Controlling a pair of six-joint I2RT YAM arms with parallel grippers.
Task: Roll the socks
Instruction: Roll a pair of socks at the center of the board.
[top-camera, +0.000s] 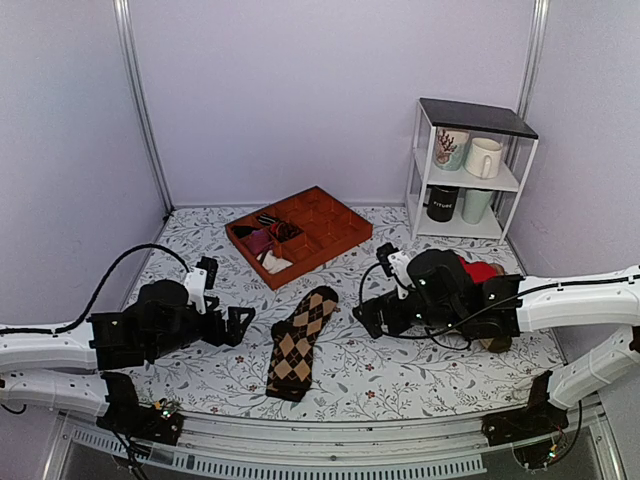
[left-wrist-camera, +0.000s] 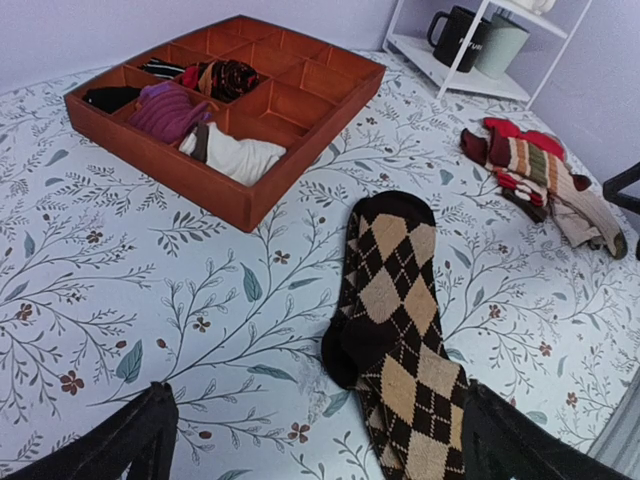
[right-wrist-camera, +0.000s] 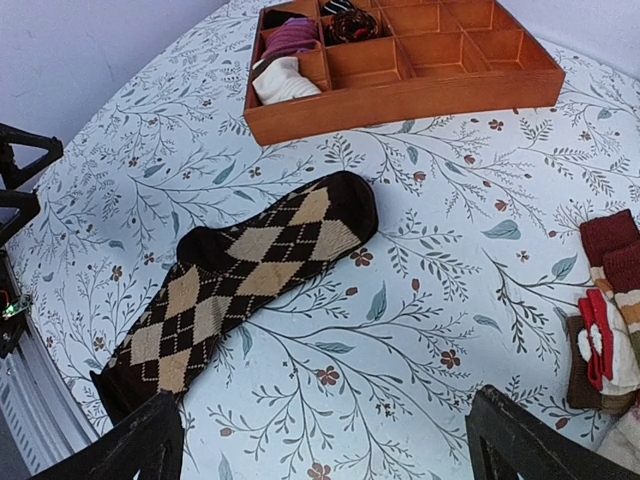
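Note:
The socks (top-camera: 300, 340) are dark brown with a tan and black argyle pattern. They lie flat and stacked on the floral tablecloth, toe end toward the tray. My left gripper (top-camera: 243, 326) is open and empty, just left of the socks and pointing at them. In the left wrist view the socks (left-wrist-camera: 400, 330) run under the right finger (left-wrist-camera: 520, 445) of the open gripper (left-wrist-camera: 320, 455). My right gripper (top-camera: 362, 315) is open and empty, just right of the socks. In the right wrist view the socks (right-wrist-camera: 240, 270) lie ahead and left of the gripper (right-wrist-camera: 330, 455).
An orange divided tray (top-camera: 325, 262) with small rolled bundles stands behind the socks; it also shows in the wrist views (left-wrist-camera: 150, 155) (right-wrist-camera: 400, 100). Red, striped and beige socks (top-camera: 480, 272) (left-wrist-camera: 530, 165) (right-wrist-camera: 610, 320) lie by the right arm. A white shelf (top-camera: 470, 170) with mugs stands back right.

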